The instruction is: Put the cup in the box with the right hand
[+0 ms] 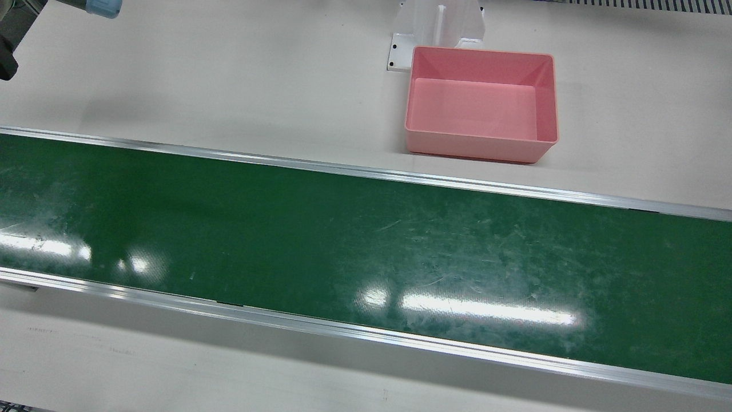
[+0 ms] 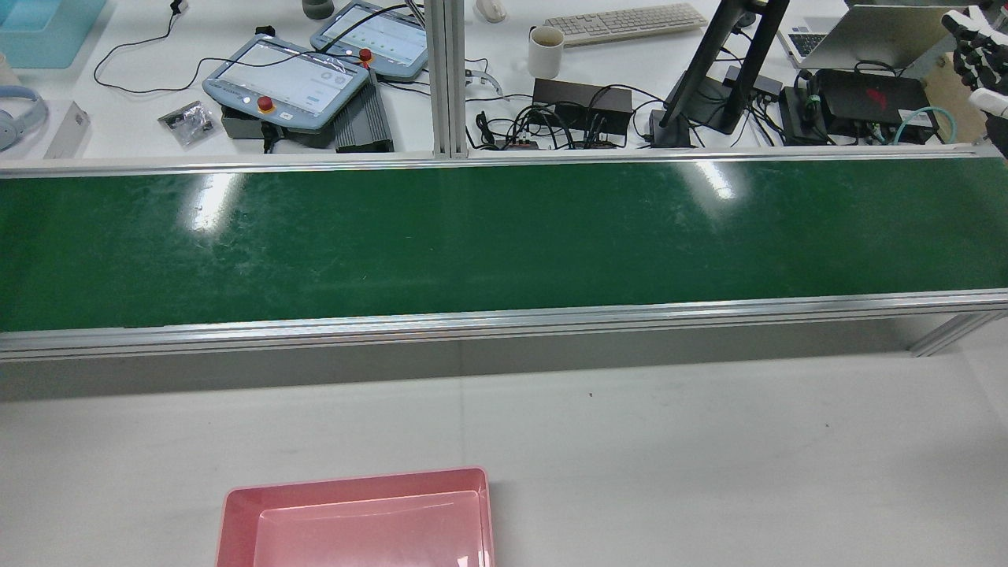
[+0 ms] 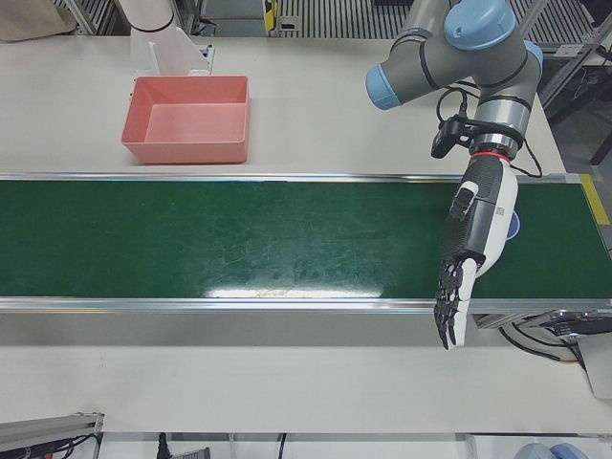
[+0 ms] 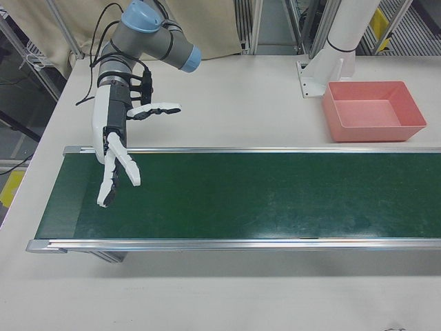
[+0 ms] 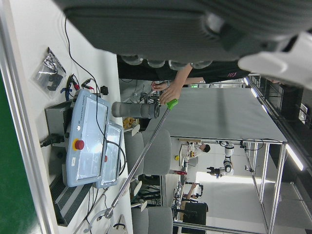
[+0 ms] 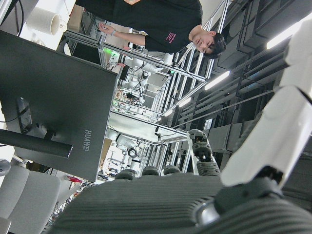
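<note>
The pink box (image 1: 480, 103) stands empty on the white table beside the green conveyor belt (image 1: 343, 240); it also shows in the rear view (image 2: 354, 524), the left-front view (image 3: 186, 120) and the right-front view (image 4: 375, 110). I see no cup on the belt. My right hand (image 4: 117, 152) hangs open, fingers spread, over the belt's end far from the box; its fingertips show in the rear view (image 2: 975, 43). My left hand (image 3: 473, 249) hangs open over the opposite belt end. A small blue rounded shape (image 3: 515, 226) peeks out behind it; I cannot tell what it is.
The belt's aluminium rails (image 1: 366, 171) run along both sides. A white arm pedestal (image 1: 437, 26) stands right behind the box. The operators' desk beyond the belt holds teach pendants (image 2: 287, 79), a white mug (image 2: 545, 51), a monitor stand (image 2: 728, 71) and cables.
</note>
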### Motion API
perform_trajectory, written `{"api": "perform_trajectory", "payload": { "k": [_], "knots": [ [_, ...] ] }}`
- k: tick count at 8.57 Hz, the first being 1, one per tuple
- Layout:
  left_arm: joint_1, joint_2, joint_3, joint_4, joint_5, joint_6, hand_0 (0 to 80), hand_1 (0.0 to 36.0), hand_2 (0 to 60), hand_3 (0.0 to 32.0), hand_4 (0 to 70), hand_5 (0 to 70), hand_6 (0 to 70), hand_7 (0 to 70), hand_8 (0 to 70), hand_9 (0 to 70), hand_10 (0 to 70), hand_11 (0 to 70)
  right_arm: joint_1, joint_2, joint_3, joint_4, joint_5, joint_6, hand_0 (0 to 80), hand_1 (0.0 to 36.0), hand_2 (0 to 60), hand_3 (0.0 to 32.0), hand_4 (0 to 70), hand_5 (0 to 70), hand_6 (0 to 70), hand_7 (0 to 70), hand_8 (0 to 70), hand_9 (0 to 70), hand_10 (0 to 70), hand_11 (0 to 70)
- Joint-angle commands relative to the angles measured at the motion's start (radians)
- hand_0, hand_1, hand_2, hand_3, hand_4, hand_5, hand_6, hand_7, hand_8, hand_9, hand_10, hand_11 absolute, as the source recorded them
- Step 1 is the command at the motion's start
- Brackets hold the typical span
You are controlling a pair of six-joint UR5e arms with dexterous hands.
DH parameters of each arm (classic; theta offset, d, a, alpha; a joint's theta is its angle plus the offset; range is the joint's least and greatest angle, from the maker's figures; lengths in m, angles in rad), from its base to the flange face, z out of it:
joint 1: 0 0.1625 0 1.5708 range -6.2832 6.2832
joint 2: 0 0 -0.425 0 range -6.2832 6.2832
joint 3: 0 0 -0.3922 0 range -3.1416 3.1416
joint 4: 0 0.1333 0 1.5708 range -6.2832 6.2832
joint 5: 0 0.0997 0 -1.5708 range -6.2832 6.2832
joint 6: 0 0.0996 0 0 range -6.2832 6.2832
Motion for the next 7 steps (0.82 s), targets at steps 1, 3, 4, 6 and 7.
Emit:
{"api": "perform_trajectory", "payload": {
  "k": [1,3,4,6,7],
  "knots": [
    [0.000,0.002,0.000,0.000,0.000,0.000,0.0,0.0,0.0,0.0,0.0,0.0,0.0,0.0,0.0,0.0,0.0,0.0,-0.002,0.001,-0.009,0.002,0.000,-0.004,39.0,10.9,13.3,0.0,0.0,1.8,0.6,0.6,0.0,0.0,0.0,0.0],
    [0.000,0.000,0.000,0.000,0.000,0.000,0.0,0.0,0.0,0.0,0.0,0.0,0.0,0.0,0.0,0.0,0.0,0.0,-0.004,0.008,-0.012,0.003,-0.002,-0.004,38.8,10.8,13.6,0.0,0.0,1.7,0.6,0.6,0.0,0.0,0.0,0.0],
    [0.000,0.002,0.000,0.000,0.000,0.000,0.0,0.0,0.0,0.0,0.0,0.0,0.0,0.0,0.0,0.0,0.0,0.0,-0.007,0.009,-0.011,0.003,-0.002,-0.004,38.7,10.7,13.8,0.0,0.0,1.7,0.7,1.0,0.0,0.0,0.0,0.0],
    [0.000,0.000,0.000,0.000,0.000,0.000,0.0,0.0,0.0,0.0,0.0,0.0,0.0,0.0,0.0,0.0,0.0,0.0,-0.011,0.031,-0.012,0.000,0.000,-0.004,38.7,10.6,13.8,0.0,0.0,1.6,0.7,1.4,0.0,0.0,0.0,0.0],
    [0.000,0.000,0.000,0.000,0.000,0.000,0.0,0.0,0.0,0.0,0.0,0.0,0.0,0.0,0.0,0.0,0.0,0.0,-0.008,0.029,-0.014,0.000,-0.003,-0.005,38.7,10.7,13.9,0.0,0.0,1.6,0.8,1.7,0.0,0.0,0.0,0.0]
  ]
}}
